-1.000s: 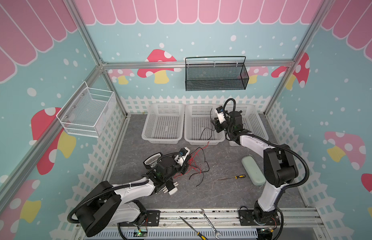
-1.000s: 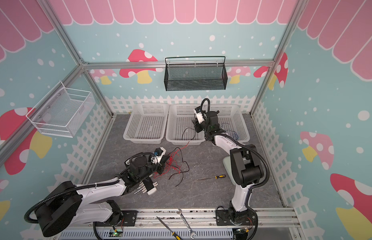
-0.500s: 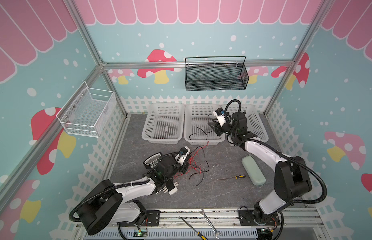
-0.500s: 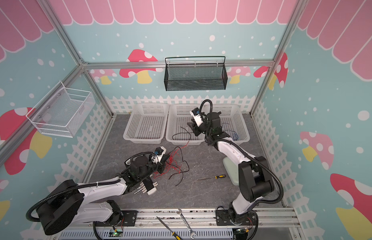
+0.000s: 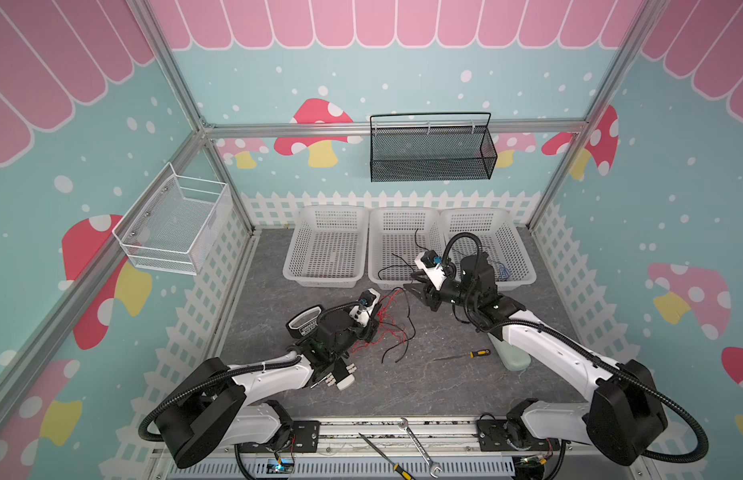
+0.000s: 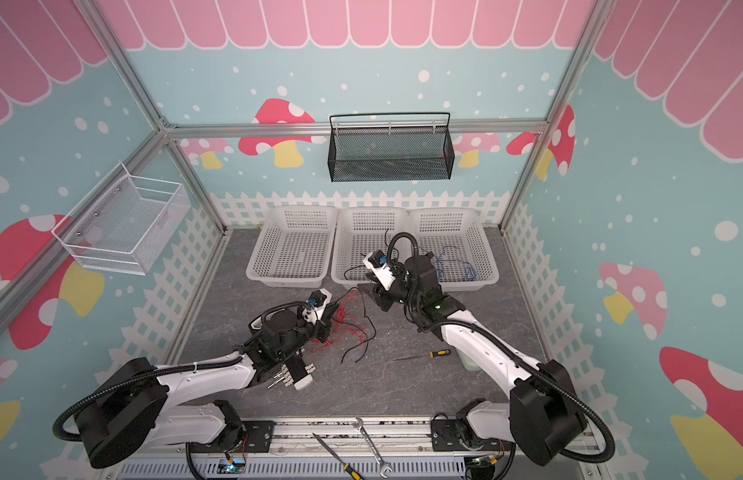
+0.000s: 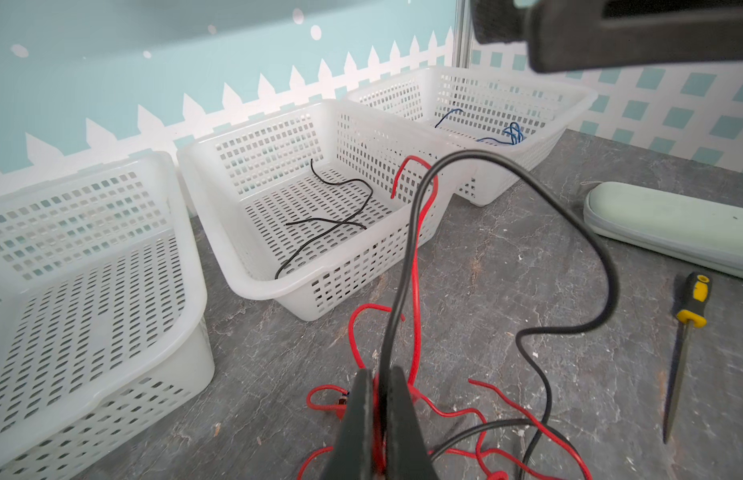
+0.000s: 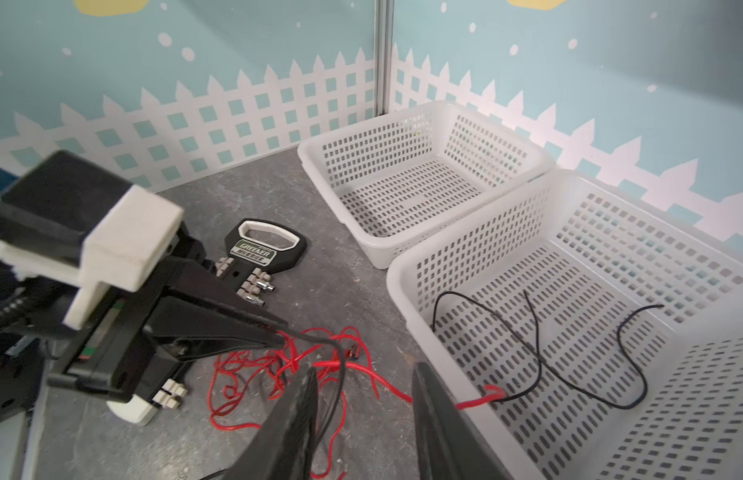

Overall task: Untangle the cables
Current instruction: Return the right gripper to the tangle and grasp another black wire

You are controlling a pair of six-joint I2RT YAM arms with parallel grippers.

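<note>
Left wrist view: the left gripper point(image 7: 376, 415) is pinched tight on red and black cables point(image 7: 419, 249) from the tangle on the table. Behind it the middle basket point(image 7: 253, 286) holds a black cable point(image 7: 332, 224), and the far basket point(image 7: 577, 89) a blue cable point(image 7: 512, 135). A screwdriver point(image 7: 689, 316) and a green case point(image 7: 673, 224) lie aside. In the right wrist view the right gripper point(image 8: 363, 368) hangs over the tangle with its jaws apart, gripping nothing. Its fingers are cut off by the frame edge. In both top views the right arm hides part of the case.
</note>
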